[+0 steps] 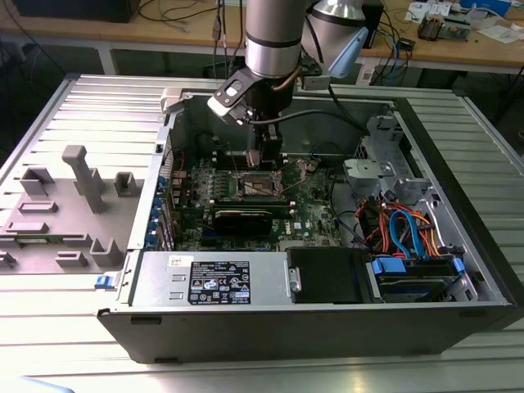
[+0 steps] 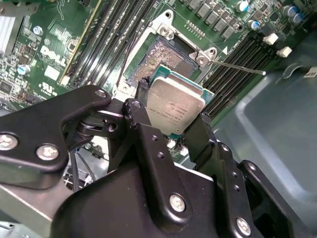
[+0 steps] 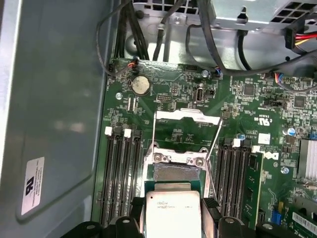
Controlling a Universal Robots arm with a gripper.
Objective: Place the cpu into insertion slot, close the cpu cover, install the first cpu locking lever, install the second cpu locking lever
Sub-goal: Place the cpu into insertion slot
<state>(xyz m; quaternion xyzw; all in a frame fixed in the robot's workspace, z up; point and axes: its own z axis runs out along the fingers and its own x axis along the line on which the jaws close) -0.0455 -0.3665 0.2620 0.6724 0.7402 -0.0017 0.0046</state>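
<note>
My gripper (image 2: pixel 173 130) is shut on the cpu (image 2: pixel 176 105), a flat square chip with a silver-grey top, pinched by its two opposite edges. In both wrist views it hangs just above the insertion slot (image 2: pixel 163 55), tilted slightly and partly overlapping the dark socket centre. The cpu (image 3: pixel 172 212) hides the near part of the insertion slot (image 3: pixel 173 172). The cpu cover (image 3: pixel 187 117) is swung open on the far side of the socket. Two thin locking levers (image 3: pixel 154 134) stand raised beside it. In the exterior view the gripper (image 1: pixel 267 160) reaches down into the case over the insertion slot (image 1: pixel 256 187).
Long black memory slots (image 3: pixel 121 173) flank the socket on both sides. A black card (image 1: pixel 243 219) lies in front of the socket. The power supply (image 1: pixel 217 278), drive bay and coloured cables (image 1: pixel 405 233) fill the case's near side. A grey fixture tray (image 1: pixel 65 205) sits at the exterior view's left.
</note>
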